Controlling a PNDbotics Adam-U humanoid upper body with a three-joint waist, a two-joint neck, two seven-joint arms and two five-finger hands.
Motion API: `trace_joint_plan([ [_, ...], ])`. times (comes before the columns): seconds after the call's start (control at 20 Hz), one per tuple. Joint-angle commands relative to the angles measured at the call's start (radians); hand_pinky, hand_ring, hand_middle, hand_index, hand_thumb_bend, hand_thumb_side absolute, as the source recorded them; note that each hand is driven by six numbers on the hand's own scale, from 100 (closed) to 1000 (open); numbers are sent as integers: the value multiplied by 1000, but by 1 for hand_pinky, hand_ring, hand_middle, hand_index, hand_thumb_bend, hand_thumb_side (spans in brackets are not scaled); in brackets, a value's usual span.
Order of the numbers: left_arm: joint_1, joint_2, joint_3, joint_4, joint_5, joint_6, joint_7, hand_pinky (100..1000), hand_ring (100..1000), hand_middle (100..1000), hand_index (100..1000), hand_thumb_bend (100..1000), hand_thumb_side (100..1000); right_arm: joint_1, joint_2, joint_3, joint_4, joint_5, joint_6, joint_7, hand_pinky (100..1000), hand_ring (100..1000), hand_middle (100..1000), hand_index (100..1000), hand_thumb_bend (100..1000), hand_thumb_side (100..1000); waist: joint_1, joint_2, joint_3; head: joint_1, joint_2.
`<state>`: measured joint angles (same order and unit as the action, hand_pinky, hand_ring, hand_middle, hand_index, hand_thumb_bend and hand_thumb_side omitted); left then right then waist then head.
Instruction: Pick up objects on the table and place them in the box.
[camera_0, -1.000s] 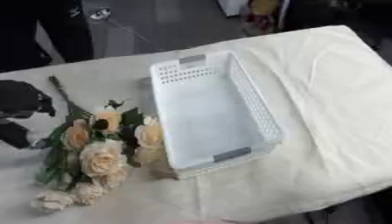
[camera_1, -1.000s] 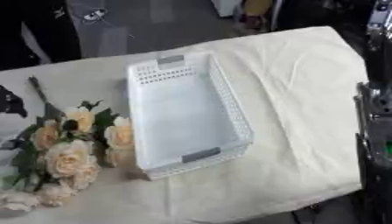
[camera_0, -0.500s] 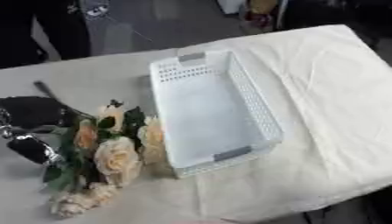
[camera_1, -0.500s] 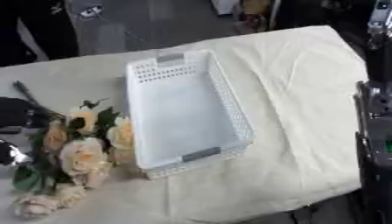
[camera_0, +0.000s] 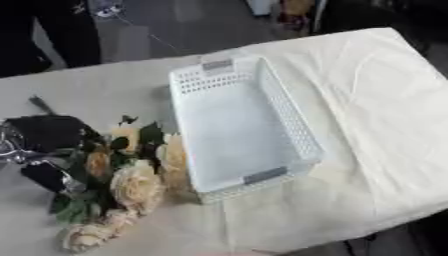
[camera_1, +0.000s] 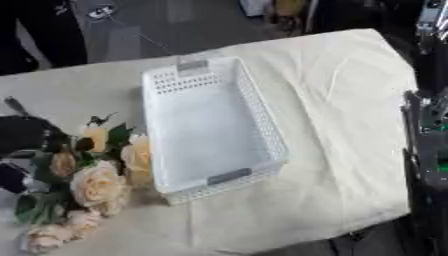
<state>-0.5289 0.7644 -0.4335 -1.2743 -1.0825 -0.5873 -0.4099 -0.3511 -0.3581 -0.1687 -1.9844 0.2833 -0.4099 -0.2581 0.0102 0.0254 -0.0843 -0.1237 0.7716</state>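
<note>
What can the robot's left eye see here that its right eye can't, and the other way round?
Only the left eye view shows most of the robot's left hand on the bouquet of cream roses. Only the right eye view shows the robot's dark right arm along the right edge; its hand is out of view. Both show the empty white basket on the cream tablecloth.

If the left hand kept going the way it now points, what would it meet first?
The left hand comes in from the left, already over the bouquet of cream roses. Going on rightward it would push into the blooms first, then the white basket's near wall. Its height above the flowers is unclear.
</note>
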Motion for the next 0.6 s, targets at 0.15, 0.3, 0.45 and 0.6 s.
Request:
trace_joint_plan([
  [0.15,3,-42,20,105,-27,3,-4,848,836,793,836,881,898,-23,-5,-3,-16,-4,-5,0,621,784,749,876,100,660,-11,1,3,-3,-2],
  [0.3,0,-77,26,157,-43,-3,16,813,784,729,776,882,870,-23,-4,-3,-16,-4,-4,0,620,784,749,876,100,661,-16,5,4,4,-2],
  [0.45,-3,-103,33,194,-58,-2,42,710,630,553,624,710,478,-23,-3,-3,-16,-4,-5,0,620,784,749,876,100,661,-20,8,5,9,-2],
  [0.6,-8,-113,48,209,-68,40,92,457,390,347,392,100,218,-23,-2,-4,-16,-4,-4,-1,620,784,749,876,100,662,-20,8,6,8,-2],
])
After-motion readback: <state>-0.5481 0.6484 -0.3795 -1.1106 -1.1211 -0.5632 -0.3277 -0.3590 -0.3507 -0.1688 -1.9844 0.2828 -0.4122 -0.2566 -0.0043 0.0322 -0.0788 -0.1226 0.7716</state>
